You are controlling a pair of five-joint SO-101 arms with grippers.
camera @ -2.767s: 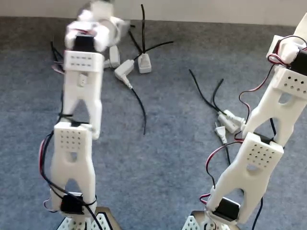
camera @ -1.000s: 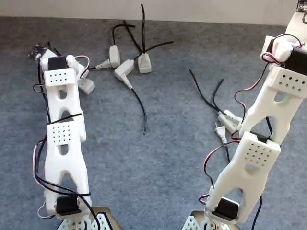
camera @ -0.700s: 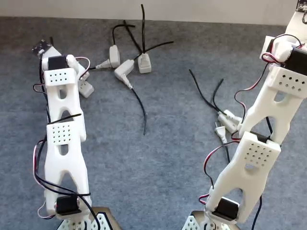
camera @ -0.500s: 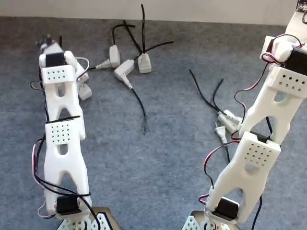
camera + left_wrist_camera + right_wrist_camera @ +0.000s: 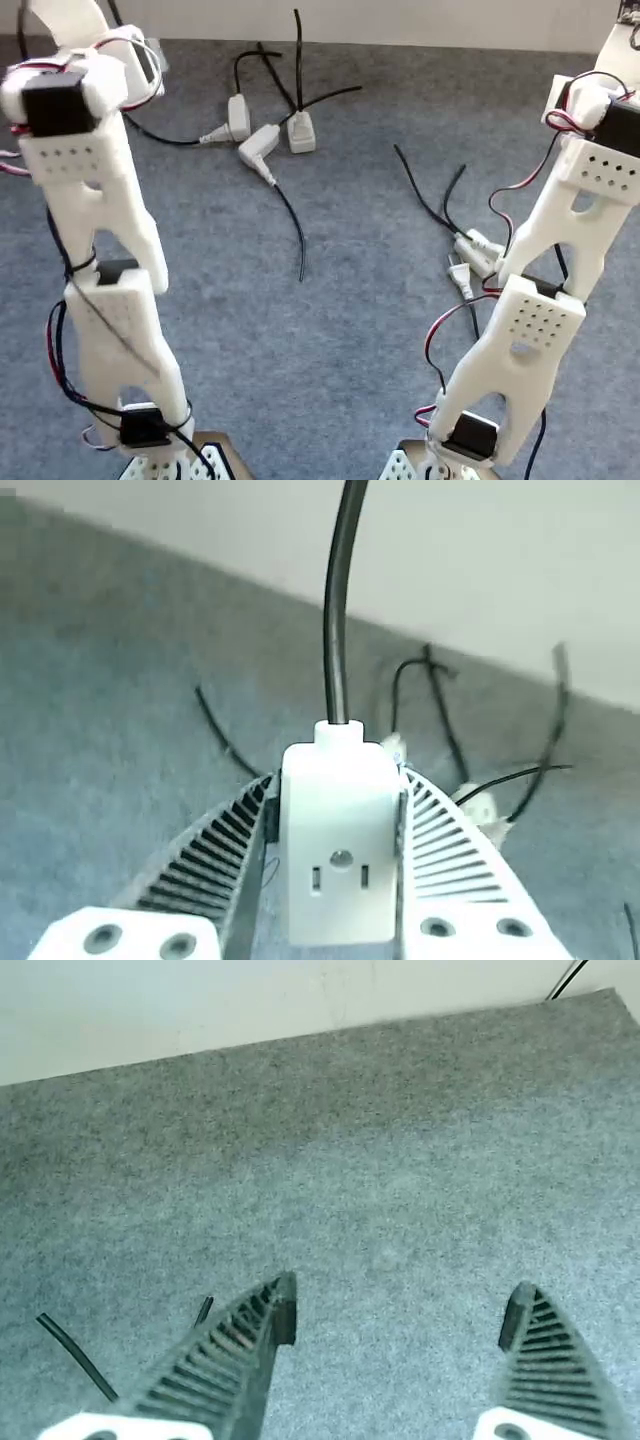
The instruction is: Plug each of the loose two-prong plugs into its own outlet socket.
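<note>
- Left jaws, far left, clench a white block-shaped outlet socket (image 5: 338, 850) with black cord, seemingly held above the grey carpeted tabletop (image 5: 330, 330).
- Right jaws released.
- Small white two-prong plug (image 5: 458, 272) lies beside right arm.

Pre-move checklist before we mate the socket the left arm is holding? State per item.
1. Left gripper shut on outlet socket: ok.
2. Socket face and slots unobstructed: ok.
3. Right gripper open and empty: ok.
4. Loose two-prong plug lying free on the carpet beside the right arm: ok.
5. Plug picked up and ready to mate: not ok.
6. Socket's black cord free of snags along its run: cannot tell.
</note>
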